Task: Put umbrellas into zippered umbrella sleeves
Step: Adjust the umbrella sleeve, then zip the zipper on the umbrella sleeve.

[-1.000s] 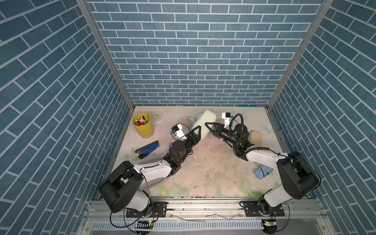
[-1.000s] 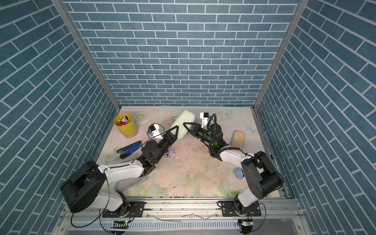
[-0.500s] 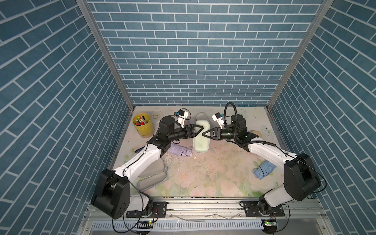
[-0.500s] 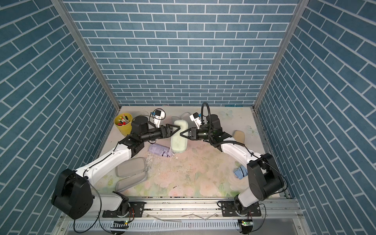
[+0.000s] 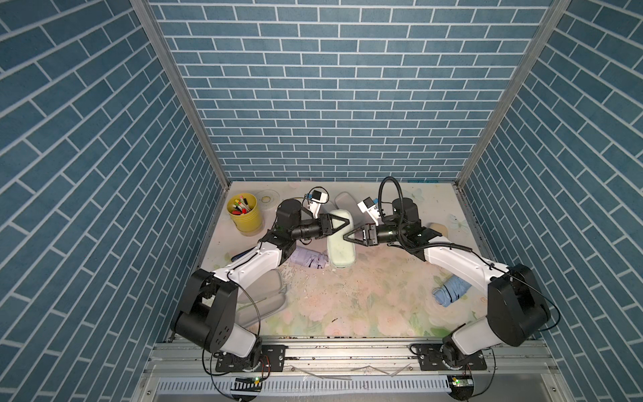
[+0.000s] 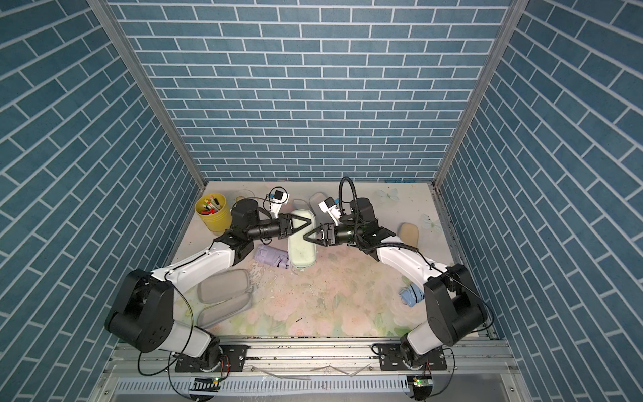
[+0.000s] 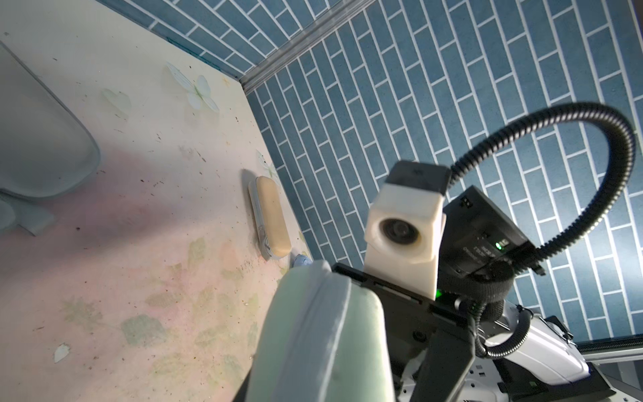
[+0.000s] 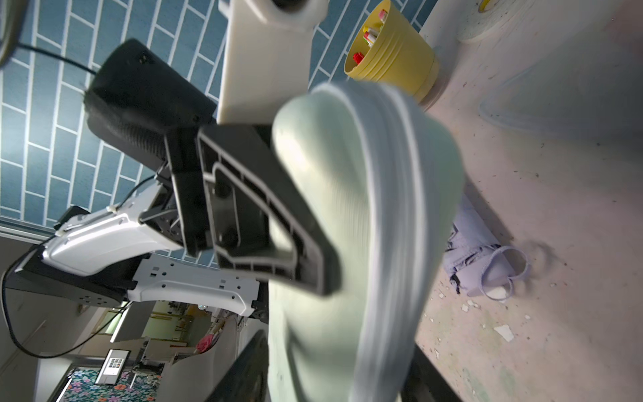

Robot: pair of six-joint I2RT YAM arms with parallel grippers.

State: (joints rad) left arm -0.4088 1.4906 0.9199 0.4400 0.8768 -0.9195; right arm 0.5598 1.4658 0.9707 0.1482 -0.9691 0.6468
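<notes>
Top views. Your left gripper [image 5: 345, 222] and right gripper [image 5: 348, 236] meet on the mint sleeve [image 5: 341, 249], mid-frame on the back half of the table [image 5: 348, 306]. Only one finger of each shows, lying on the sleeve's broad face. The mates are hidden beneath, so the gap and any clamp can't be read. The sleeve is zipped, long axis up-down the frame.

The lilac umbrella [image 5: 309, 259] sits just left of it, axis across the frame, one end under your left arm [image 5: 250, 268]. That arm hides most of the stapler [image 5: 238, 257] and part of the spread grey-lined sleeve [image 5: 273, 289] at lower left. A blue-grey sleeve [image 5: 342, 201] peeks out above the grippers. The light blue umbrella [image 5: 451, 294] is at right, one end behind your right arm [image 5: 459, 257]. The beige sleeve [image 6: 407, 233] is near the table's right edge, the yellow cup [image 5: 243, 215] at its upper-left corner. Bare surface runs between the arms down to the front rail [image 5: 348, 351].

Left wrist. The mint sleeve [image 7: 323, 341] fills the foreground edge-on, zip seam to the lens. It is cut off by the frame and covers your own fingers. The beige sleeve [image 7: 271, 215] lies along the side wall [image 7: 382, 121]. The blue-grey sleeve [image 7: 38, 139] is cropped.

Right wrist. The mint sleeve [image 8: 365, 226] is motion-smeared. The left gripper's finger [image 8: 309, 268] lies flat against its face. Dark blurs flank the sleeve at the frame edge, gap unreadable. The lilac umbrella [image 8: 483, 257] rests on the table beyond.
</notes>
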